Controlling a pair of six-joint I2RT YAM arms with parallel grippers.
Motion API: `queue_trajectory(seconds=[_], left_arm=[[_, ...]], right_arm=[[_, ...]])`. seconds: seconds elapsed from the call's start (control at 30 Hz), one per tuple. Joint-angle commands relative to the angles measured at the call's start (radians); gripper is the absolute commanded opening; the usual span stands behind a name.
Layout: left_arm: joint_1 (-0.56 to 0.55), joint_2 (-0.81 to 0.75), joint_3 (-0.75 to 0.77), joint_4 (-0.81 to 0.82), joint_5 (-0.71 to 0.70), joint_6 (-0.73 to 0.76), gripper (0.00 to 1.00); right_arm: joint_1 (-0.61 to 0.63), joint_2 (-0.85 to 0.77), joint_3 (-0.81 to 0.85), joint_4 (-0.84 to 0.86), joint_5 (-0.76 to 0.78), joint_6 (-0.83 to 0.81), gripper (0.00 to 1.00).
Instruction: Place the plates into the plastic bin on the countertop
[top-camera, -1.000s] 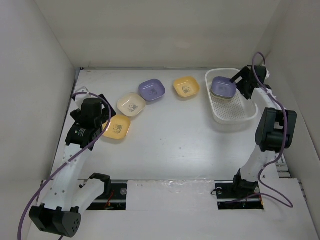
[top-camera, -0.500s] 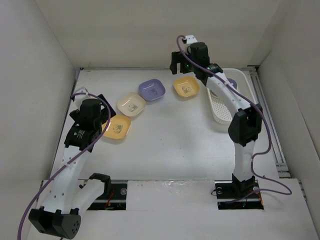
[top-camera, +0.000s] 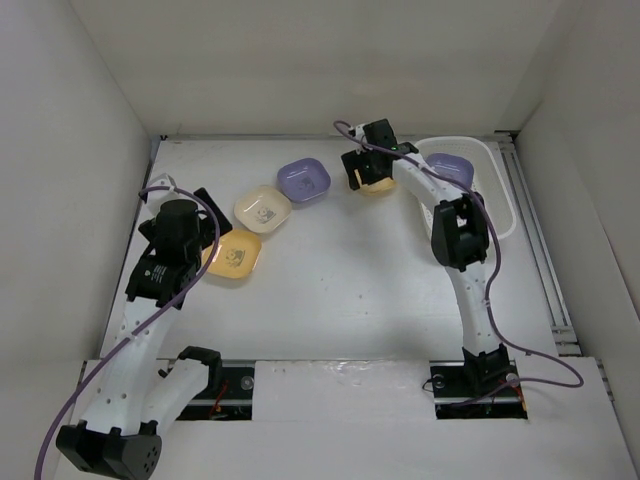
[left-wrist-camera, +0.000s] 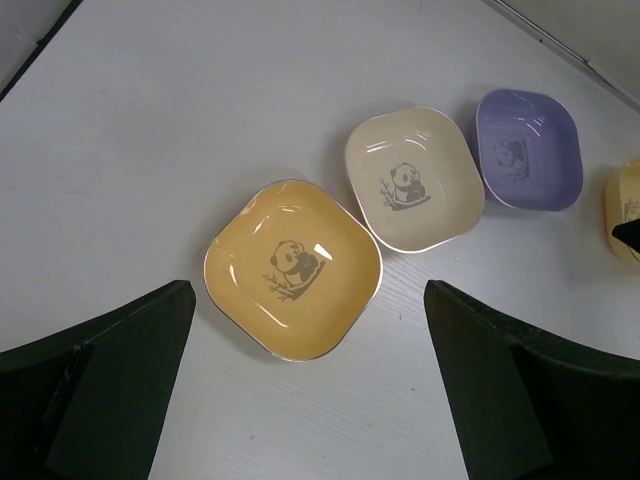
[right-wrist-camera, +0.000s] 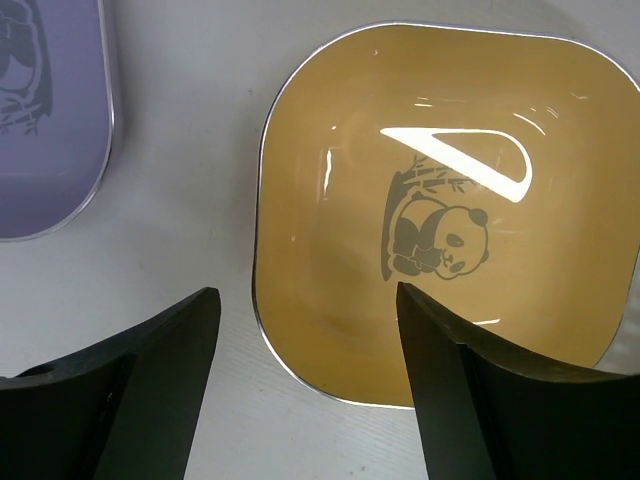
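1. Glossy rounded-square plates with panda prints; one purple plate (top-camera: 447, 168) lies inside the white, round-cornered plastic bin (top-camera: 497, 182).
2. The right gripper (right-wrist-camera: 305, 300), just left of the bin, points down, fingers apart over a yellow-orange plate (right-wrist-camera: 440, 210).
3. The left gripper (left-wrist-camera: 308, 300), far left of the bin, hovers with its fingers spread above a second yellow-orange plate (left-wrist-camera: 293, 268).

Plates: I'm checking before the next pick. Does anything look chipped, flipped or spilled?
Nothing stands out. Four plates lie upright and whole on the countertop: near yellow plate, cream plate, purple plate, and far yellow plate under the right gripper. A second purple plate sits in the bin.
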Motion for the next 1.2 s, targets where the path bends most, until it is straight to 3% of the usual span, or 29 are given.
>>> queue_trajectory(seconds=[0.0,0.07,0.1,0.17,0.43,0.57,0.9,1.17], left_arm=[[0.001,-0.005,-0.007,0.026,0.004,0.014,1.00],[0.001,-0.005,-0.007,0.026,0.004,0.014,1.00],[0.001,-0.005,-0.007,0.026,0.004,0.014,1.00],[0.001,-0.005,-0.007,0.026,-0.005,0.014,1.00],[0.001,-0.005,-0.007,0.026,-0.005,0.014,1.00],[0.001,-0.005,-0.007,0.026,-0.005,0.014,1.00],[0.001,-0.005,-0.007,0.026,-0.005,0.014,1.00],[0.001,-0.005,-0.007,0.026,-0.005,0.014,1.00]], right_arm=[[0.012,-0.001,0.049,0.007,-0.020,-0.024,0.76],[0.012,0.011,0.049,-0.004,-0.030,-0.024,0.69],[0.012,0.025,0.049,-0.004,-0.030,-0.024,0.56],[0.012,0.036,0.040,-0.014,-0.030,-0.024,0.49],[0.012,0.054,0.006,-0.015,-0.040,-0.024,0.55],[0.021,0.031,-0.003,-0.015,-0.052,-0.024,0.00],[0.021,-0.282,-0.120,0.122,-0.213,-0.015,0.00],[-0.038,-0.460,-0.094,0.050,0.015,0.063,0.00]])
